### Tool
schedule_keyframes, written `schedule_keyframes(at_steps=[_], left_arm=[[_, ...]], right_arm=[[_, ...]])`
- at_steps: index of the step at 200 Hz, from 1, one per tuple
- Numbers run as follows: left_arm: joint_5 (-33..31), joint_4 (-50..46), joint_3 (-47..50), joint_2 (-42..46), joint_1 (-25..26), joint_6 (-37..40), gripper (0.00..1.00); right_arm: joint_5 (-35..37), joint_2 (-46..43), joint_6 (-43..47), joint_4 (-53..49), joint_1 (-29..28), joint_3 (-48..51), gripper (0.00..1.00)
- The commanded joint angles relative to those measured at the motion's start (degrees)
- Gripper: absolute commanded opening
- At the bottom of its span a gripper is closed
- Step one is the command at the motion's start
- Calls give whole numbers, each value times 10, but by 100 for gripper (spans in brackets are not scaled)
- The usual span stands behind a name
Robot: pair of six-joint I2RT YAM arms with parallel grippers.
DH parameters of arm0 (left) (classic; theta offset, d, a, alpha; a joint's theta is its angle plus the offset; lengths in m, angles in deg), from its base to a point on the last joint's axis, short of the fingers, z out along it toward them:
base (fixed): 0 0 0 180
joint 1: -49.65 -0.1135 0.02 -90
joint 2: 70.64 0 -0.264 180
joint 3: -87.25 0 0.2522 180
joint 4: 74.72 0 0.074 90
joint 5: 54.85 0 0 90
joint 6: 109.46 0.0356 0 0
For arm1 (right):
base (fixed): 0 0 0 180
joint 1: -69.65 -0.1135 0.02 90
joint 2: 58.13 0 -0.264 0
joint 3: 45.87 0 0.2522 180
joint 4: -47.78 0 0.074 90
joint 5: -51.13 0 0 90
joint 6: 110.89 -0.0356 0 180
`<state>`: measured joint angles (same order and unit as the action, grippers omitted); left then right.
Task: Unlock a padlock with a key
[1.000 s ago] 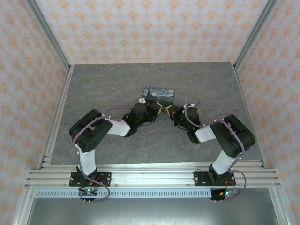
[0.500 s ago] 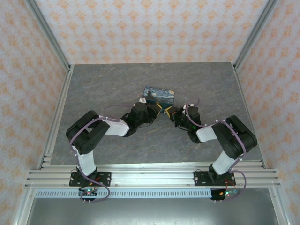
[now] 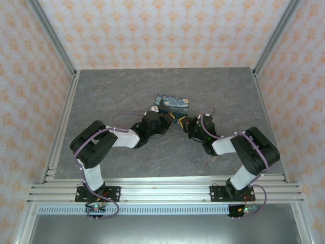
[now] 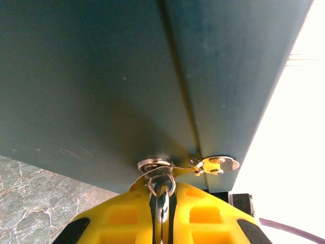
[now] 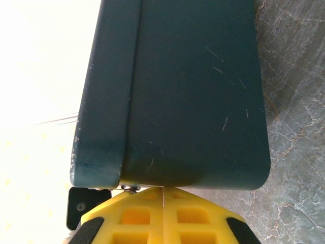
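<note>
Grey marbled tabletop (image 3: pixel 111 91) is seen enclosed by orange-patterned walls (image 3: pixel 152 30), with both arms bent inward toward its middle. A box (image 3: pixel 172 103) is found lying flat just beyond the two grippers, its starry painted face turned upward. The left gripper (image 3: pixel 171 118) is brought against the box's near side from the left, and the right gripper (image 3: pixel 184 122) is set close beside it from the right. In the left wrist view, the box's dark teal side (image 4: pixel 101 76) is shown at close range, and the left gripper (image 4: pixel 161 192) is closed almost fully on the key (image 4: pixel 161 204), whose pale metal is pinched between the yellow fingers (image 4: pixel 122 216) and met by a round metal fitting (image 4: pixel 154 164) on the box. In the right wrist view, the right gripper (image 5: pixel 163 191) is pressed fully together with nothing held, its tips just at the box's (image 5: pixel 193 101) rounded lower edge. Compared with a second earlier, the box is left in the same spot, the left arm's elbow has been shifted slightly outward, and the right wrist has been drawn a little nearer the left gripper.
</note>
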<state>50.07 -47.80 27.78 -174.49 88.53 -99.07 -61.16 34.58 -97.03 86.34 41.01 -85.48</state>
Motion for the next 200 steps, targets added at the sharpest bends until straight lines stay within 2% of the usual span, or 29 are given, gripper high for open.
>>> schedule_keyframes(at_steps=[1, 26, 85, 157, 200], left_arm=[[119, 43, -16, 6, 59, -7, 0], [118, 69, -13, -2, 59, -29, 0], [106, 232, 20, -32, 59, -131, 0], [113, 113, 13, 9, 59, -51, 0], [113, 111, -8, -24, 62, -47, 0]], right_arm=[[2, -6, -17, 61, -23, -10, 0], [15, -5, -18, 71, -27, 3, 0], [42, 30, -32, 147, -26, 17, 0], [33, 11, -21, 116, -18, 9, 0], [-1, 35, -14, 86, -55, -71, 0]])
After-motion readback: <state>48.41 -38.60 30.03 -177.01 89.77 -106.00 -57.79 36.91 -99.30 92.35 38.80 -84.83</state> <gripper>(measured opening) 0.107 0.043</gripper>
